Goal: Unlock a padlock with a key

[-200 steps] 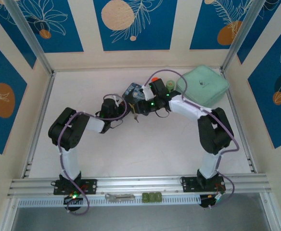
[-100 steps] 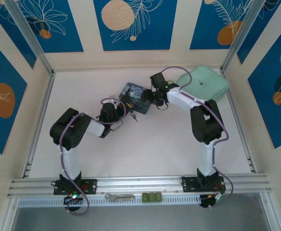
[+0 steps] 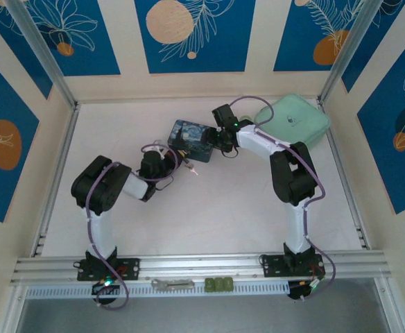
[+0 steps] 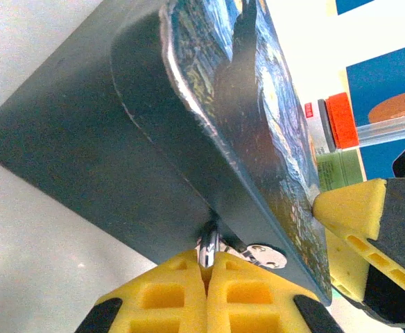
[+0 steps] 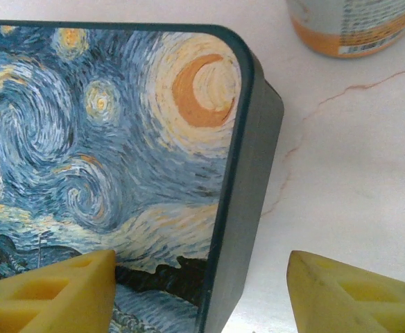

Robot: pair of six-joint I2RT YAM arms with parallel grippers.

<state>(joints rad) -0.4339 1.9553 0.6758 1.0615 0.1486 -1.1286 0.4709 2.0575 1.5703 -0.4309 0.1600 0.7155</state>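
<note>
The blue starry-painting box [image 3: 191, 137] lies on the white table. At its front edge a silvery curved bar [image 4: 208, 247] sticks out from between my left gripper's [image 4: 208, 269] yellow pads, which are pressed shut on it. It looks like the padlock's shackle, and the padlock's body is hidden between the pads. A flat silvery oval piece [image 4: 269, 257] lies against the box beside it; I cannot tell whether it is the key. My left gripper [image 3: 173, 155] is at the box's near left. My right gripper [image 5: 199, 284] [image 3: 215, 141] is open astride the box's [image 5: 112, 139] right edge.
A mint-green case [image 3: 293, 121] sits at the back right. A can with an orange band [image 5: 345, 28] stands just beyond the box. A tiny pale thing [image 3: 193, 169] lies on the table near the box. A grey flat tool [image 3: 173, 283] and a green block [image 3: 218, 284] rest on the front rail.
The box has moved left and now lies flat. The right arm swung left and back with it and its jaws stand a little wider. The left gripper stayed shut and shifted slightly left.
</note>
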